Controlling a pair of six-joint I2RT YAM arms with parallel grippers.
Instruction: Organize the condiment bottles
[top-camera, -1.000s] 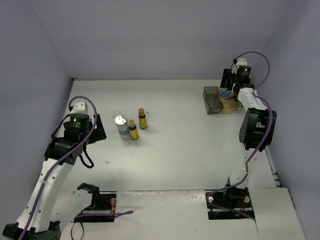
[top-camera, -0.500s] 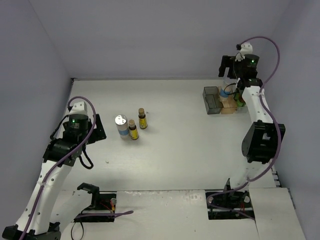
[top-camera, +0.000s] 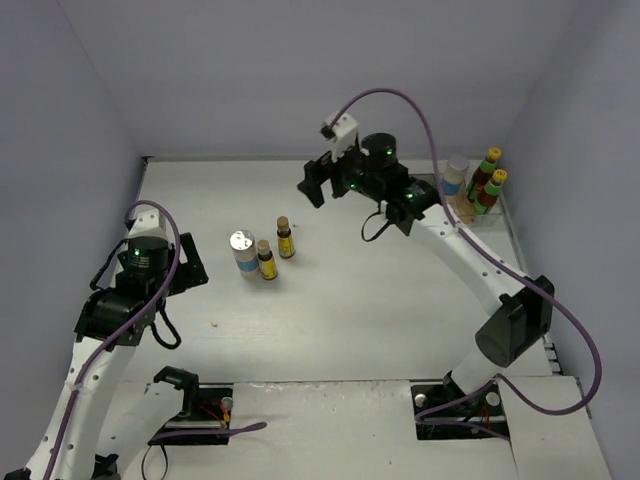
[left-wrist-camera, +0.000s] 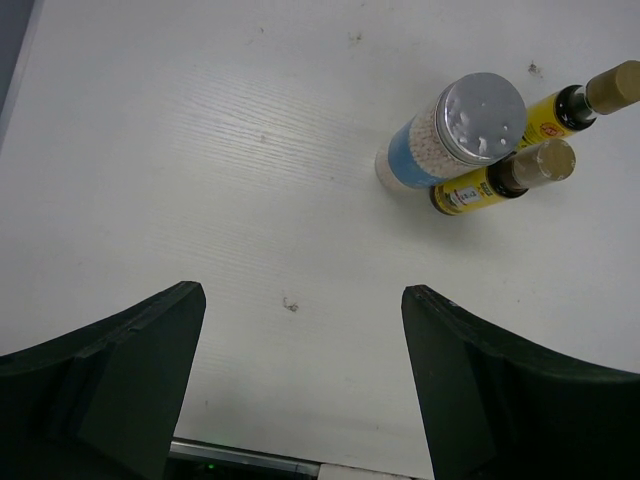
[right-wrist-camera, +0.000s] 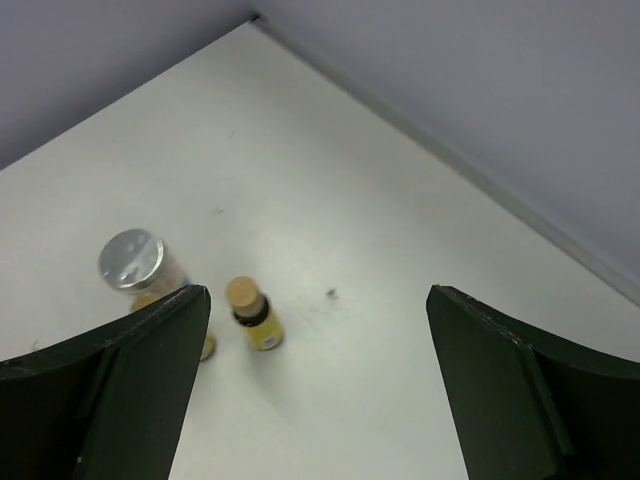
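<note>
Three condiment bottles stand together mid-left on the table: a white silver-lidded jar (top-camera: 241, 250) (left-wrist-camera: 455, 135) (right-wrist-camera: 135, 262) and two small brown yellow-labelled bottles (top-camera: 266, 260) (top-camera: 285, 238) (left-wrist-camera: 500, 178) (left-wrist-camera: 585, 100) (right-wrist-camera: 252, 312). At the back right stand another white jar (top-camera: 455, 178) and two dark yellow-capped bottles (top-camera: 488, 168) (top-camera: 496, 190). My left gripper (top-camera: 190, 265) (left-wrist-camera: 303, 380) is open and empty, left of the trio. Hovering open and empty behind and to the right of the trio is my right gripper (top-camera: 315, 180) (right-wrist-camera: 318, 380).
The compartment tray (top-camera: 470, 211) sits at the back right under the three bottles there, partly hidden by my right arm. Walls close the table at the back and both sides. Bare tabletop lies between the two groups.
My right gripper has opened and the arm has swung from the tray at the back right to the middle, above the trio. The left arm has shifted only slightly.
</note>
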